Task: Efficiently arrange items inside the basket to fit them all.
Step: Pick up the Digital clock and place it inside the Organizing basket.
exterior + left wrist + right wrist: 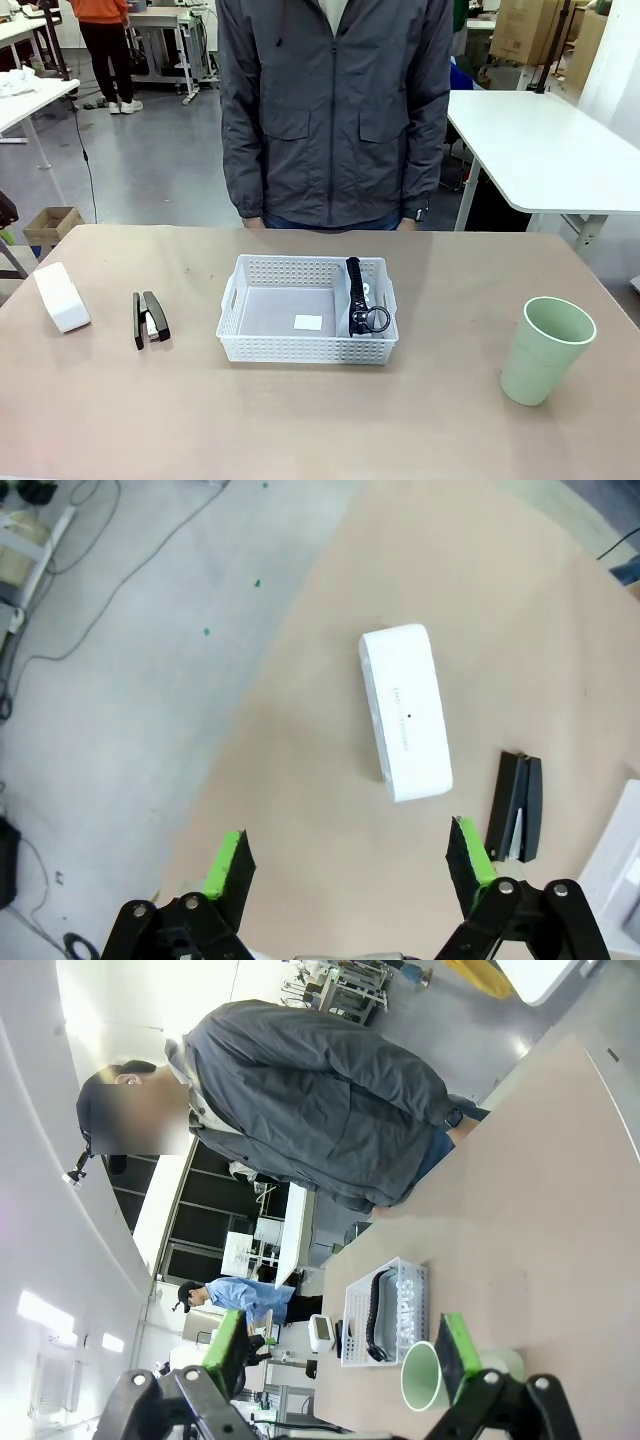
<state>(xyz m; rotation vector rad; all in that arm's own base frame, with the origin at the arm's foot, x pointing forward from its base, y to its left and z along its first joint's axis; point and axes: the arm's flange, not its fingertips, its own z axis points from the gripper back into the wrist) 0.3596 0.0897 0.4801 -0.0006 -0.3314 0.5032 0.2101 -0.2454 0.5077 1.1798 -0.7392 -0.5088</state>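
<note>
White plastic lattice forms the basket (300,350) at table centre. The grey pouch (362,302) lies inside along its right wall, leaving the left part of the floor free. Outside it lie the white box (62,297) and stapler (150,317) on my left and the green cup (546,350) upright on my right.

My left gripper (347,840) hangs spread above the table with nothing between its pads. The box (405,712) lies ahead of it, offset toward the pad nearer the stapler (516,806). The box's long axis runs away from me, so my opening spans its short width. My left arm is judged the nearer one for this pick.

My right gripper (343,1328) is likewise spread and empty, with the cup (425,1378) well ahead of and below it.
</note>
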